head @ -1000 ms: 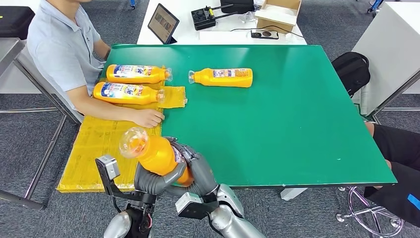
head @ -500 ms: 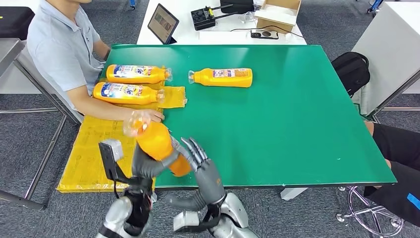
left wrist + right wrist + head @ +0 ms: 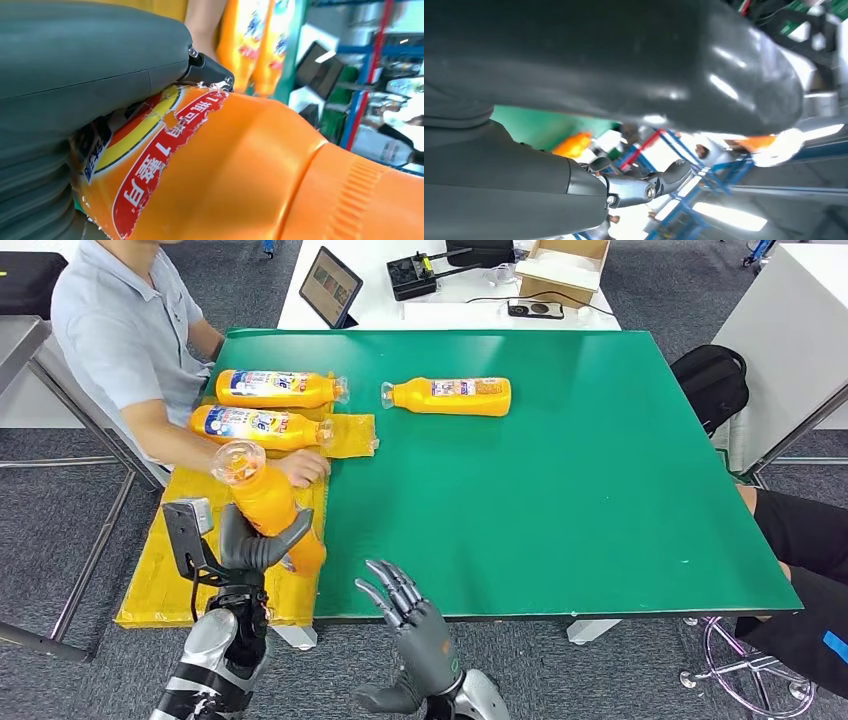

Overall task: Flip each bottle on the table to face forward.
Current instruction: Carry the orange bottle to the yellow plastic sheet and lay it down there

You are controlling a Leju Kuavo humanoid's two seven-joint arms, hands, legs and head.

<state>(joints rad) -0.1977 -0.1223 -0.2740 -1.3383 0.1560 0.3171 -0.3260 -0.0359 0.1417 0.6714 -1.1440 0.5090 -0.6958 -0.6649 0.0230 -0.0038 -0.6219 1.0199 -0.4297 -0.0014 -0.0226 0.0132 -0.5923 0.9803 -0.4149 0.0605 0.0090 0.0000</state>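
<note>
My left hand (image 3: 255, 545) grips an orange bottle (image 3: 268, 505) above the yellow mat, its clear cap end tilted up and away from me. The left wrist view shows this bottle (image 3: 260, 170) close up, its red and yellow label under my thumb (image 3: 95, 65). My right hand (image 3: 405, 610) hangs near the table's front edge with fingers spread and nothing in it. Two labelled orange bottles (image 3: 278, 388) (image 3: 262, 425) lie side by side at the far left. A third bottle (image 3: 448, 396) lies alone on the green table (image 3: 560, 490).
A person in a light blue shirt (image 3: 125, 335) sits at the table's left, one hand (image 3: 300, 468) resting on the yellow mat (image 3: 205, 535) close to the held bottle. A tablet (image 3: 330, 287) and a box stand on the white table behind. Another person's leg (image 3: 800, 540) is at the right.
My right hand let go of the bottle and dropped back toward the table's front edge, fingers spread. My left hand carried the bottle leftward and farther over the yellow mat.
</note>
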